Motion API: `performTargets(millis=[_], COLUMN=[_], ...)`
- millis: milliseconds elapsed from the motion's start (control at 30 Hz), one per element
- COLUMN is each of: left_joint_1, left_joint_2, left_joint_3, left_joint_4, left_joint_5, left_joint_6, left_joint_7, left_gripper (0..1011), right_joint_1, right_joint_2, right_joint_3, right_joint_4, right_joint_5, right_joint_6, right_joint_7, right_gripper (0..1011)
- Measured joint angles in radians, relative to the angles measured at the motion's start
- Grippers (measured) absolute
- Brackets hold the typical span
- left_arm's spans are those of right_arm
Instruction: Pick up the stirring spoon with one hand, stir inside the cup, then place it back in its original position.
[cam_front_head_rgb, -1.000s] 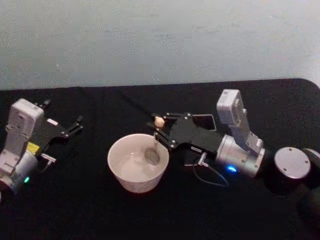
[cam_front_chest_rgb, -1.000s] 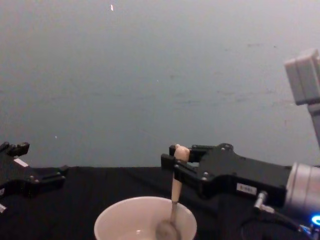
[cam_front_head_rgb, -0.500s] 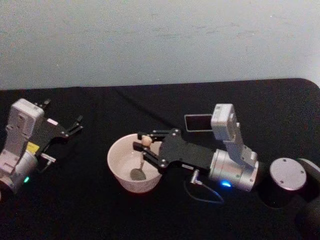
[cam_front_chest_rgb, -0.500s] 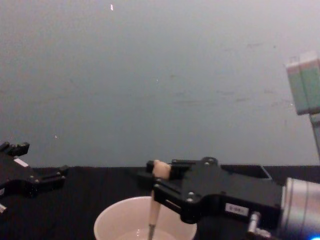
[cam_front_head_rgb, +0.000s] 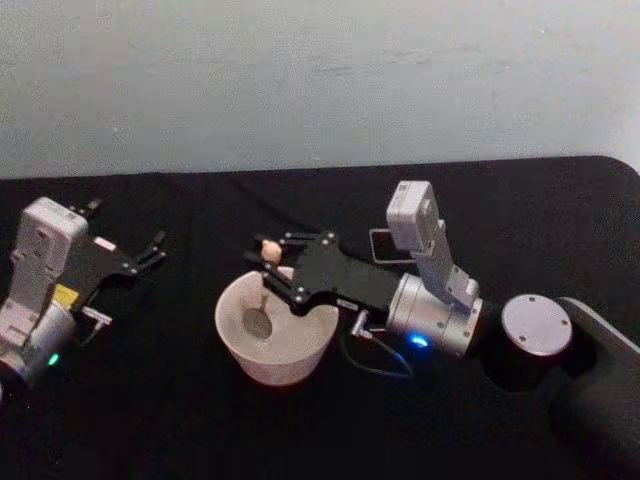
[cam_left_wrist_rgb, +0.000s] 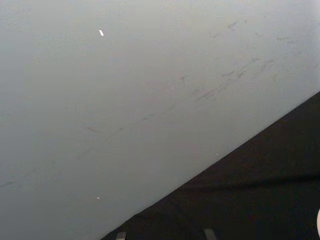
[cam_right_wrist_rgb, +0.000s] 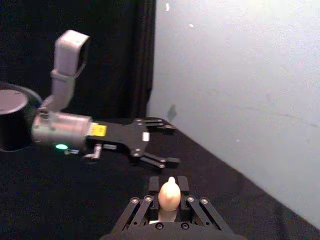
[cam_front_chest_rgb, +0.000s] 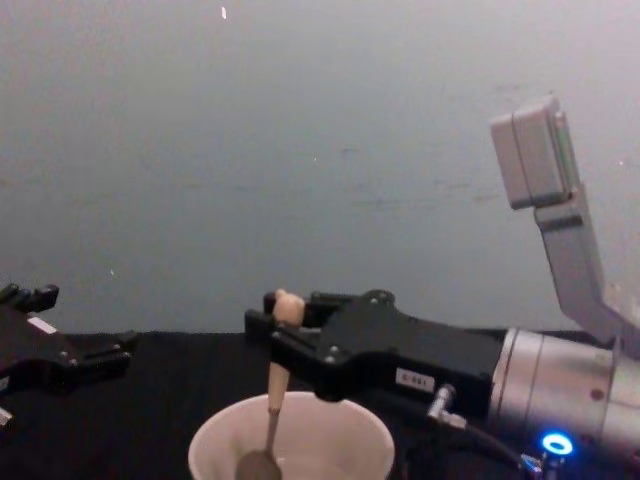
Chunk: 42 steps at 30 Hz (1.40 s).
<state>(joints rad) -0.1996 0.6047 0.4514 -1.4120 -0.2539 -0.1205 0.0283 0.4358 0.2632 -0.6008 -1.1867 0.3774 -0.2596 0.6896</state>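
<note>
The cream cup (cam_front_head_rgb: 280, 360) stands on the black table in the head view, and its rim (cam_front_chest_rgb: 350, 420) shows low in the chest view. My right gripper (cam_front_head_rgb: 265, 262) (cam_front_chest_rgb: 275, 325) (cam_right_wrist_rgb: 169, 187) hovers over the cup's left half, shut on the stirring spoon (cam_front_head_rgb: 262, 295). The spoon hangs nearly upright: its beige knob (cam_front_chest_rgb: 288, 305) sticks out above the fingers and its metal bowl (cam_front_chest_rgb: 258, 465) sits inside the cup. The dark square holder (cam_front_head_rgb: 378, 245) stands behind the right arm, partly hidden. My left gripper (cam_front_head_rgb: 150, 250) (cam_front_chest_rgb: 100, 355) (cam_right_wrist_rgb: 170, 144) rests open at the far left.
A black cloth covers the table (cam_front_head_rgb: 180, 420), with a pale wall (cam_front_head_rgb: 320, 80) right behind it. A thin cable (cam_front_head_rgb: 375, 362) hangs in a loop from the right wrist. The right arm's round joint (cam_front_head_rgb: 535, 325) sits at the right.
My right gripper has swept left across the cup with the spoon, carrying the spoon's bowl from the cup's right side to its left side. The left arm has not moved.
</note>
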Motion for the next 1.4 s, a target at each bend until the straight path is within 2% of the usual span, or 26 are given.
performTargets(millis=[233,767,1000,1167,1400], left_joint_1=[0.000,0.000,0.000,0.000,0.000], left_joint_2=[0.000,0.000,0.000,0.000,0.000], left_joint_3=[0.000,0.000,0.000,0.000,0.000], left_joint_4=[0.000,0.000,0.000,0.000,0.000], left_joint_5=[0.000,0.000,0.000,0.000,0.000], left_joint_6=[0.000,0.000,0.000,0.000,0.000], left_joint_7=[0.000,0.000,0.000,0.000,0.000], left_gripper=[1001,1001,1001,1001,1001], right_joint_1=[0.017,0.006,-0.009,-0.023,-0.046], right_joint_2=[-0.008,0.001,0.026,0.062,0.117], right_joint_3=[0.019,0.039,0.064,0.095,0.149], right_joint_4=[0.033,0.014,-0.060,-0.148,-0.254], right_joint_5=[-0.012,-0.012,0.019,0.058,0.087], right_joint_6=[-0.007,-0.004,-0.012,-0.035,-0.042], right_joint_7=[-0.020,-0.022,-0.006,0.012,-0.015], right_gripper=[214,214,214,214,214])
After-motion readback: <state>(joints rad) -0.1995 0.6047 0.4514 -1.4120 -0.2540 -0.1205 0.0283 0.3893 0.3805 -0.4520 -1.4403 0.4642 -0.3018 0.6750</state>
